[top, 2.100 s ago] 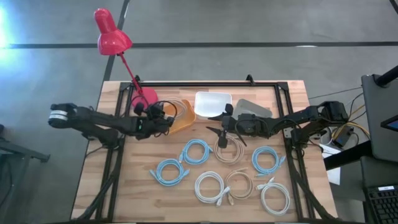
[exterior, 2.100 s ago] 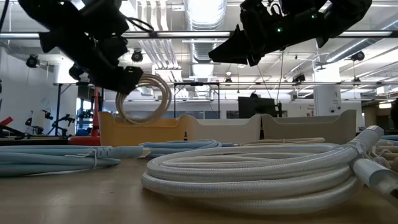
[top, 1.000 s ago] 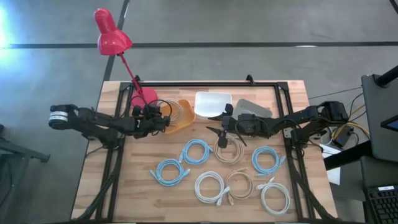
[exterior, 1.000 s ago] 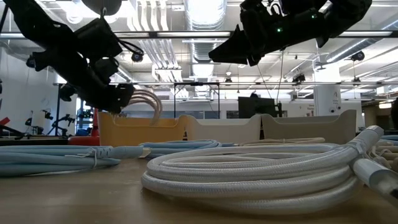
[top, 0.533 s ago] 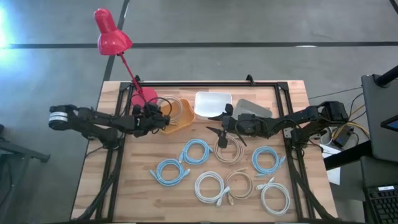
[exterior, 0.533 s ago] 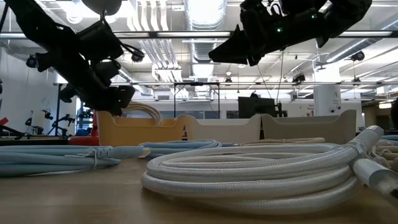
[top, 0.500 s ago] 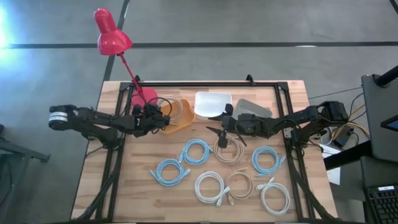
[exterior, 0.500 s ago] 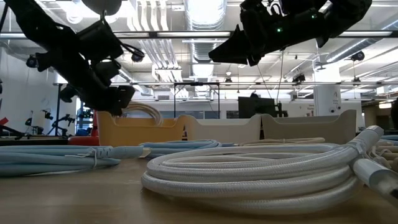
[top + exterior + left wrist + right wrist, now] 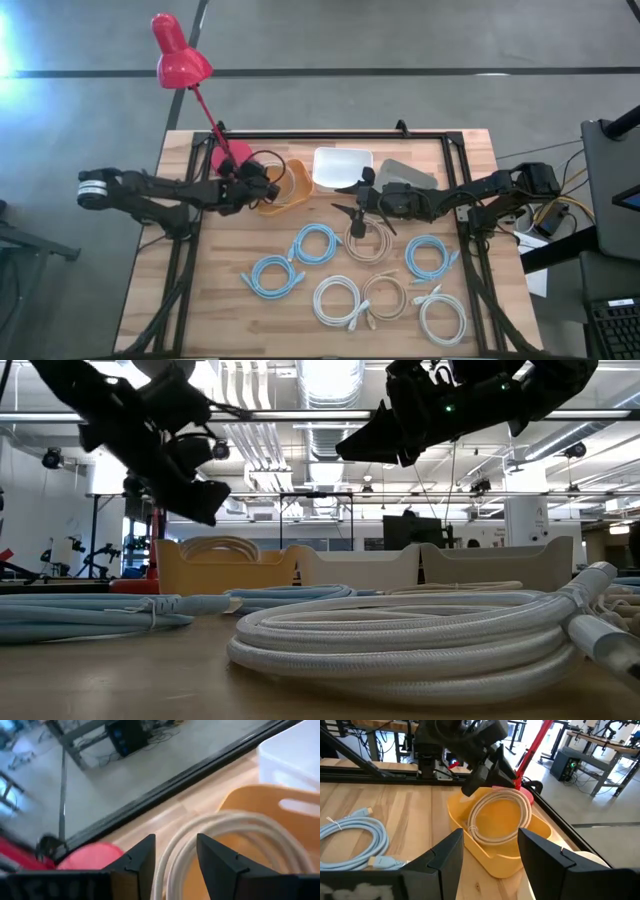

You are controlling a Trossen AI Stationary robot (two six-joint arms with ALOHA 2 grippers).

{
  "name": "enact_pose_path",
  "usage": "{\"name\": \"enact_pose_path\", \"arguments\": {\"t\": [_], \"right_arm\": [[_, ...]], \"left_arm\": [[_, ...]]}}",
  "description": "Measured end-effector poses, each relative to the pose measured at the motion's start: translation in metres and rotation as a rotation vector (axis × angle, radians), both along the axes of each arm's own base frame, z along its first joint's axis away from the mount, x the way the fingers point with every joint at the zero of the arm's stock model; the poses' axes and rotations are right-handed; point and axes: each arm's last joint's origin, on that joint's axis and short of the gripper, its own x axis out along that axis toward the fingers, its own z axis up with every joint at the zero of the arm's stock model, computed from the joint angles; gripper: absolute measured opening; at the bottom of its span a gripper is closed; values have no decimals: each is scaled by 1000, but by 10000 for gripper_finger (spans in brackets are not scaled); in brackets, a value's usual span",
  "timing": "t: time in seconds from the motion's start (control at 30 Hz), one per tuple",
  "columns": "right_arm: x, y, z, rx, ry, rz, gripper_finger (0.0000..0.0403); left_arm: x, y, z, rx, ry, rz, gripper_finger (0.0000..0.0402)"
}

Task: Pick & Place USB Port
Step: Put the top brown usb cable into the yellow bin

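Note:
A beige coiled cable (image 9: 499, 815) lies slanted inside the yellow bin (image 9: 295, 188), leaning on the bin's wall. It also shows in the low view as the beige coil (image 9: 218, 546) just above the rim. My left gripper (image 9: 266, 184) hovers open above the bin's left end, clear of the coil; in its wrist view the left gripper (image 9: 175, 847) looks down on the coil (image 9: 240, 822). My right gripper (image 9: 346, 203) stands open and still in mid-table, nothing between the fingers (image 9: 451, 845).
A white bin (image 9: 343, 166) and a grey bin (image 9: 406, 174) stand right of the yellow one. Several coiled cables lie on the near half: light blue (image 9: 315, 243), white (image 9: 337, 300), beige (image 9: 365, 238). A red lamp's base (image 9: 232, 156) stands by the left gripper.
My left gripper has opened and let go of the beige coil above the yellow bin. The coil, held upright over the bin a second ago, has dropped and now lies inside it.

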Motion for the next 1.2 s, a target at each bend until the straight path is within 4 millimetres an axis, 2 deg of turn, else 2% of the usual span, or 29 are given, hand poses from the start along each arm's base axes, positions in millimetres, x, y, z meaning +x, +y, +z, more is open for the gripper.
{"name": "enact_pose_path", "arguments": {"t": [0.13, 0.27, 0.43, 0.53, 0.73, 1.2], "right_arm": [[0, 0, 0, 22, -4, 3, 184], [-1, 0, -4, 77, 28, -8, 185], [-4, 0, -12, 170, 89, -37, 183], [-5, 1, -17, 251, 120, -42, 180], [-8, 9, -24, 402, 178, -19, 172], [-22, 48, -40, 555, 379, -4, 171]], "left_arm": [[10, 0, 16, 5, 48, -115, 155], [19, -3, 28, -30, 87, -323, 155], [27, -8, 35, -99, 93, -602, 154], [29, -10, 36, -114, 90, -687, 154], [29, -10, 36, -103, 104, -705, 154], [29, -10, 36, -103, 106, -705, 154]]}}
